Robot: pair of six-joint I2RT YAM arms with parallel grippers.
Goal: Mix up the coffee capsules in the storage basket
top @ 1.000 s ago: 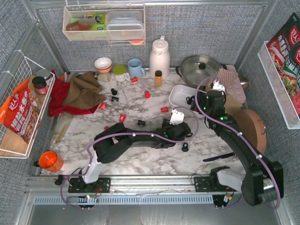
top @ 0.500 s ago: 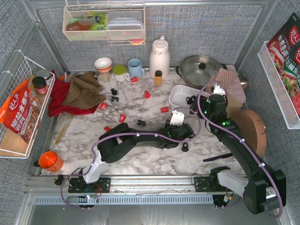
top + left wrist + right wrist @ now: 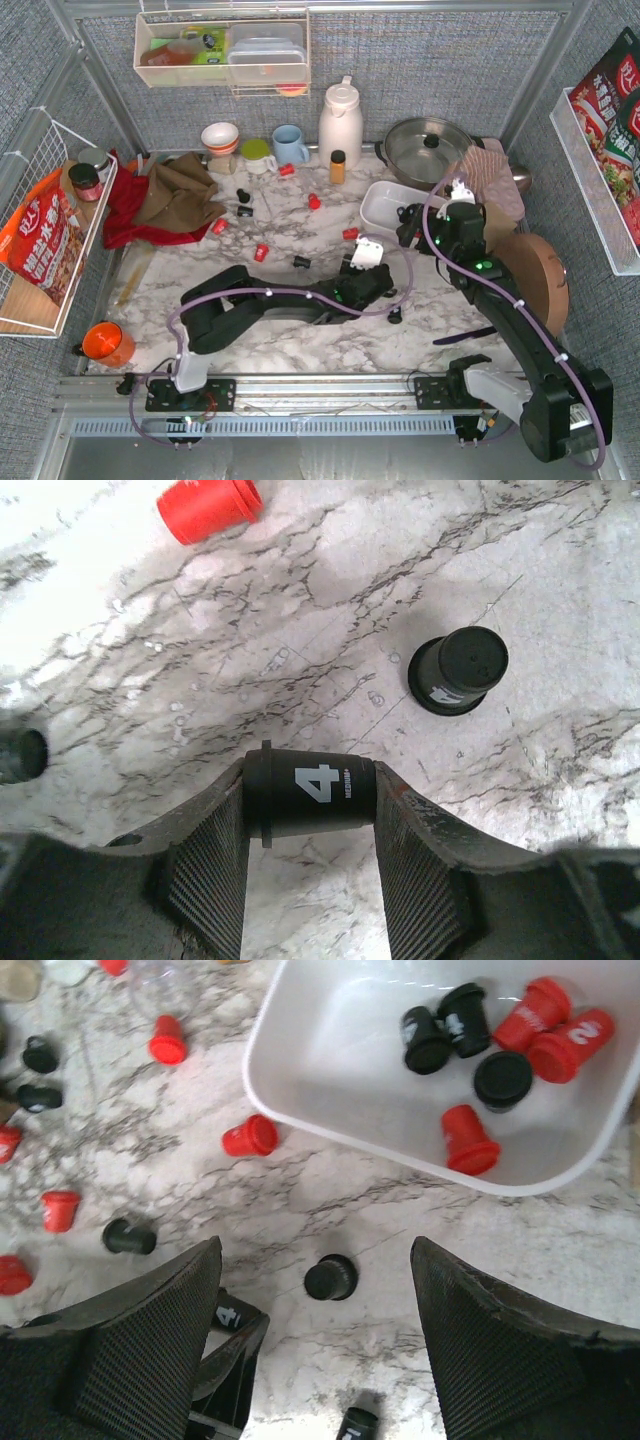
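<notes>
My left gripper [image 3: 310, 780] is shut on a black coffee capsule [image 3: 310, 795] marked "4", lying sideways between the pads just above the marble. It sits mid-table in the top view [image 3: 372, 272]. Another black capsule [image 3: 460, 668] stands just ahead of it, and a red one [image 3: 208, 504] lies farther off. My right gripper [image 3: 315, 1245] is open and empty above that standing black capsule [image 3: 331, 1278]. It hovers beside the near edge of the white storage basket [image 3: 330, 1060], also in the top view [image 3: 378, 205]. The basket holds several red and black capsules [image 3: 470, 1140].
Loose red and black capsules [image 3: 261, 252] are scattered over the marble left of the basket. A white thermos [image 3: 340, 122], amber bottle [image 3: 338, 165], lidded pot [image 3: 430, 145] and mugs [image 3: 290, 145] line the back. Cloths [image 3: 165, 195] lie back left. A round wooden board [image 3: 535, 275] stands right.
My left arm has shifted a little to the left and its jaws have just closed on the black capsule. The right gripper has barely moved.
</notes>
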